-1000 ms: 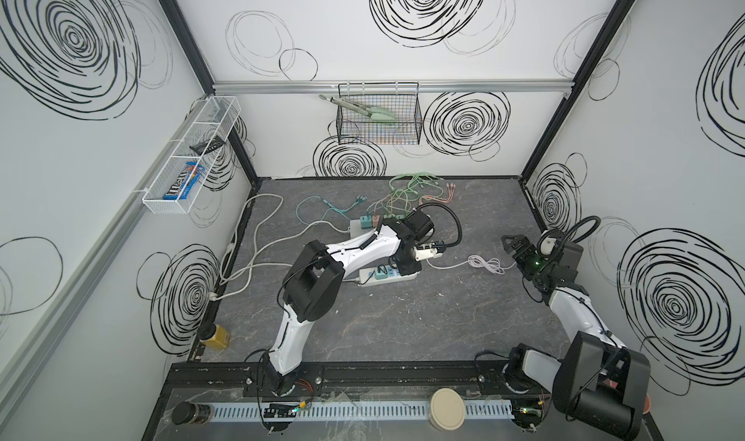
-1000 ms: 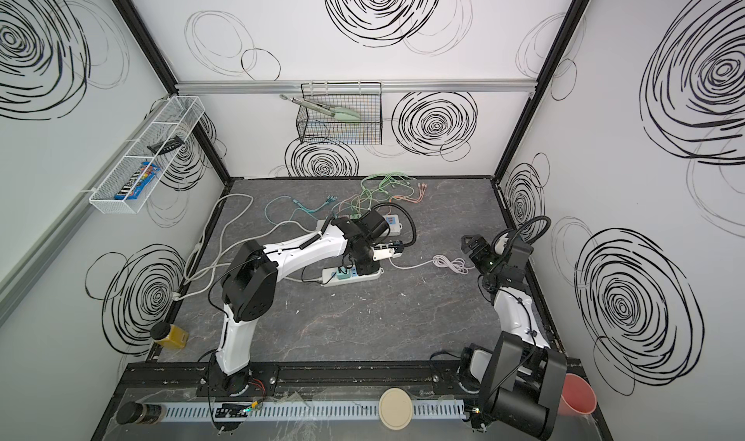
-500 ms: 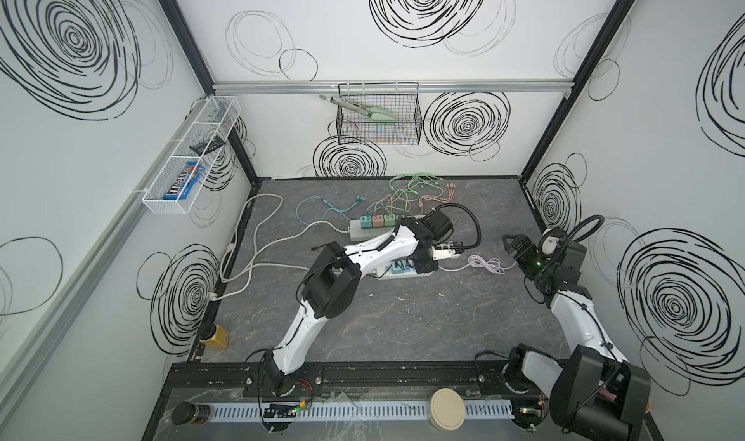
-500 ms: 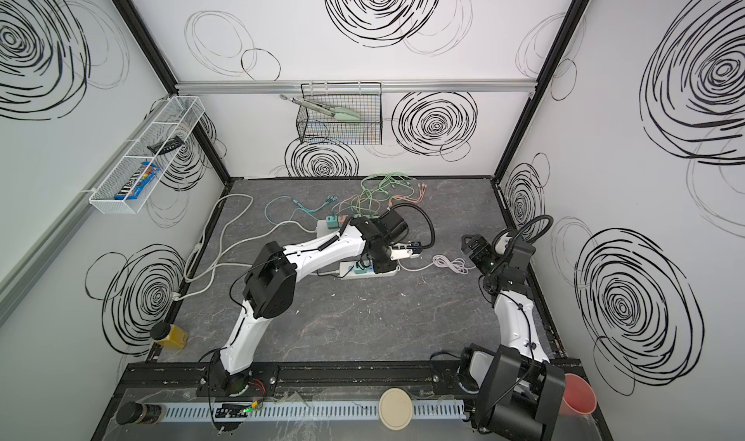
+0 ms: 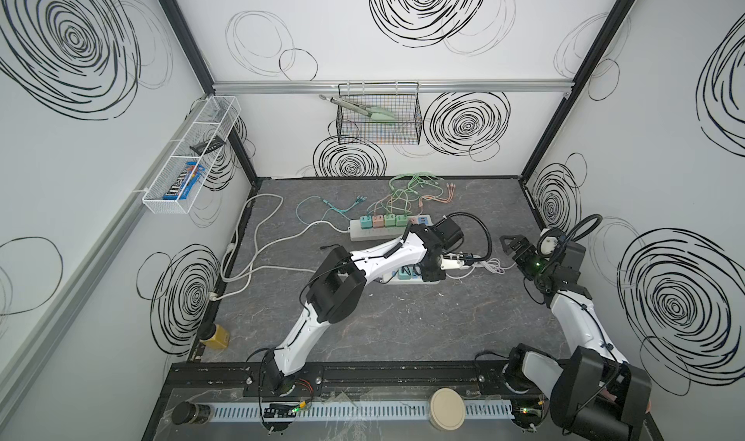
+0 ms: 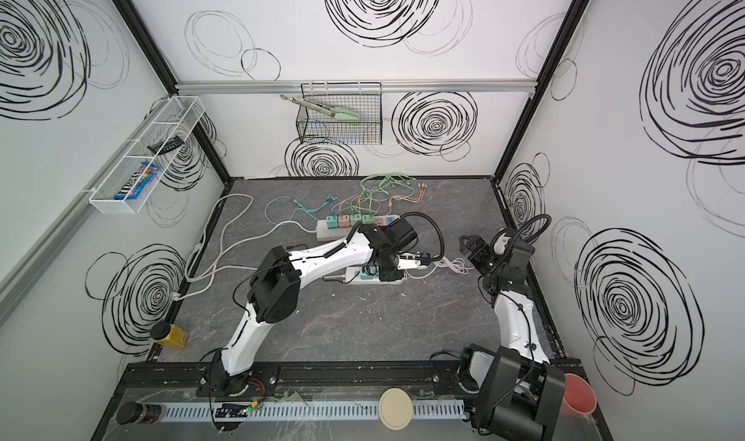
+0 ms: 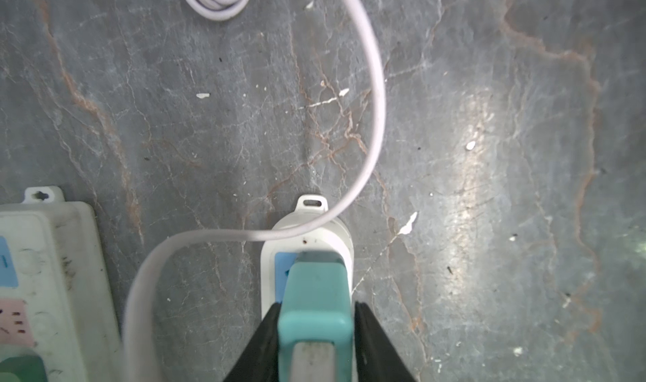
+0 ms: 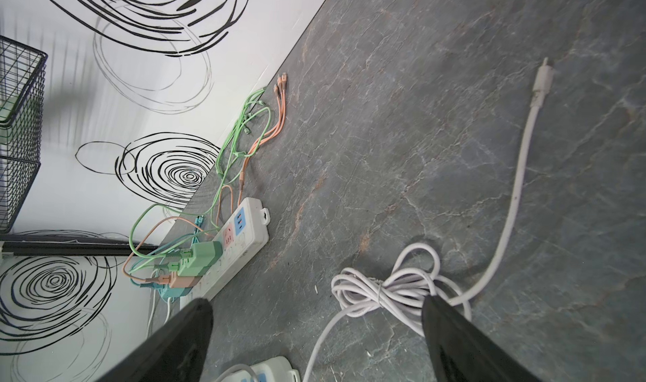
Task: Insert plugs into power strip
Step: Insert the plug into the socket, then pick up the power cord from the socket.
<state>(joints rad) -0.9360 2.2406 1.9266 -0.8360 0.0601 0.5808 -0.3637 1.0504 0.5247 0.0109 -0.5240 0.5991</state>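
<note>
Left gripper (image 7: 317, 307): fingers flank the teal plug (image 7: 314, 286) on both sides; whether they pinch it or stand just off it, I cannot tell.
Teal plug: upright in the blue end socket of the near power strip (image 7: 341, 240).
Right gripper (image 8: 316, 301): spread wide, holding nothing, at the right, near the coiled white cable (image 8: 384, 286).
Far power strip (image 5: 363, 235): 4 plugs (image 5: 390, 220) seated in a row.

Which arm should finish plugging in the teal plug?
Left. The left claw sits around the teal plug at the end socket of the near strip. The right claw hangs open and empty, off to the side by the white cable.
</note>
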